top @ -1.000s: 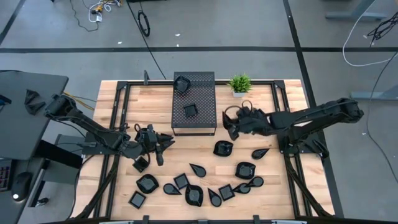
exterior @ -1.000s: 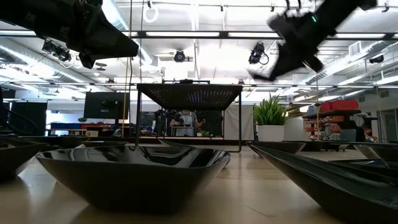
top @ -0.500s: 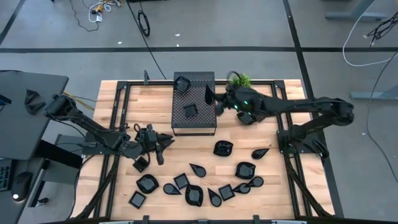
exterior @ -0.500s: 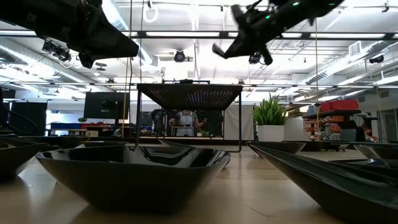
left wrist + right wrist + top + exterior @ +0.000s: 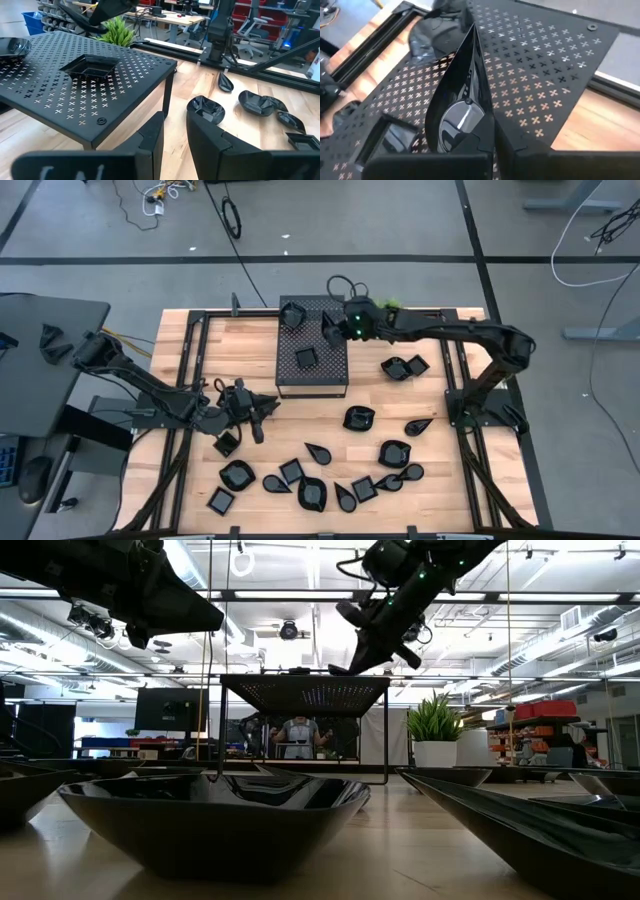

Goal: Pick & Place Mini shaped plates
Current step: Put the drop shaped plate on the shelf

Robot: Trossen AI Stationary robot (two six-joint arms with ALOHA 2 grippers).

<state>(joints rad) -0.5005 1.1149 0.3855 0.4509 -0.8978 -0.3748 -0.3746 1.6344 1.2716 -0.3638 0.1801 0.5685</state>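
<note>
My right gripper (image 5: 334,330) reaches over the far part of the black perforated box (image 5: 312,370) and is shut on a glossy black teardrop plate (image 5: 462,100). In the low view it (image 5: 352,652) slants down toward the box top (image 5: 305,681). Two other mini plates lie on the box: a square one (image 5: 307,357) and one at the far left corner (image 5: 292,313). Several more lie flat on the wood near the table's near side (image 5: 312,492). My left gripper (image 5: 258,418) hovers open left of the box, holding nothing; its fingers (image 5: 150,140) point right, past the box's near side. My right gripper pinches the teardrop plate by its rounded wide end (image 5: 465,131) between the two fingers. The fingers (image 5: 520,145) slant down from the table's right side. The plate stands on edge with its pointed tip (image 5: 472,27) away from the gripper, just above the box top.
A small green potted plant (image 5: 392,307) stands right of the box, partly under my right arm. Two plates (image 5: 403,366) lie right of the box. Black rails (image 5: 447,350) run along the table's sides. In the low view a plate (image 5: 215,815) fills the foreground and a person (image 5: 298,735) stands far behind.
My right gripper has carried the teardrop plate from above the table right of the box toward the far left, over the box, and is now close above the box top. It has stayed shut on the plate.
</note>
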